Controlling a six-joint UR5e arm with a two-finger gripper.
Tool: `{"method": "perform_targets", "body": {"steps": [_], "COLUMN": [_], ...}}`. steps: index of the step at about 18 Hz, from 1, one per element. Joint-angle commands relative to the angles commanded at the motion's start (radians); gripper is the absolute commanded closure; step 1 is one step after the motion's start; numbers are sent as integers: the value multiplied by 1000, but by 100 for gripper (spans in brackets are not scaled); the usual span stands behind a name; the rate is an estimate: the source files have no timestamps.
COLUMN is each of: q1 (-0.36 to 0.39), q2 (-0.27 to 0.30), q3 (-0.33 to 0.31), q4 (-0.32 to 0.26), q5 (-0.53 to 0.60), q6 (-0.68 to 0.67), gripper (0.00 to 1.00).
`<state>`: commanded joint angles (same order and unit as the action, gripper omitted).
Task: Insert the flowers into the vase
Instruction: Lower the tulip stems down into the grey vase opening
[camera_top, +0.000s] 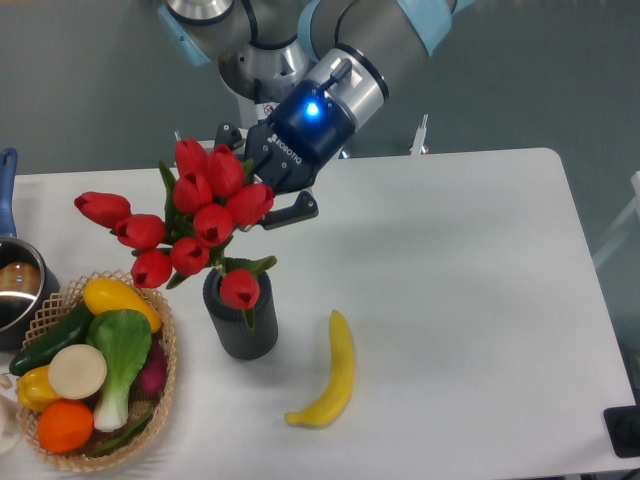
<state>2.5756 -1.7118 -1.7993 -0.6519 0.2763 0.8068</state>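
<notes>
The flowers (195, 215), a bunch of red tulips with green leaves, hang tilted above and to the left of the vase. One low bloom droops over the vase's mouth. The vase (243, 332) is dark grey and ribbed, and stands upright on the white table beside the basket. My gripper (258, 190) reaches in from behind and to the right of the bunch and is shut on the flowers. The blooms hide the stems and most of the grip. Whether the stem ends reach into the vase's mouth cannot be told.
A wicker basket (166, 388) of vegetables and fruit sits just left of the vase. A yellow banana (336, 376) lies to the vase's right. A blue-handled metal pot (14, 288) stands at the left edge. The white table (470, 290) stretches to the right.
</notes>
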Motion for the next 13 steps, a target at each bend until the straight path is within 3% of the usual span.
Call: {"method": "perform_targets", "body": {"steps": [6, 13], "q1": [6, 28], "q2": [1, 3], "q3": [-67, -66], "q4": [-2, -3], "q5": [-31, -29], "q6": [60, 64], "gripper": [100, 100]}}
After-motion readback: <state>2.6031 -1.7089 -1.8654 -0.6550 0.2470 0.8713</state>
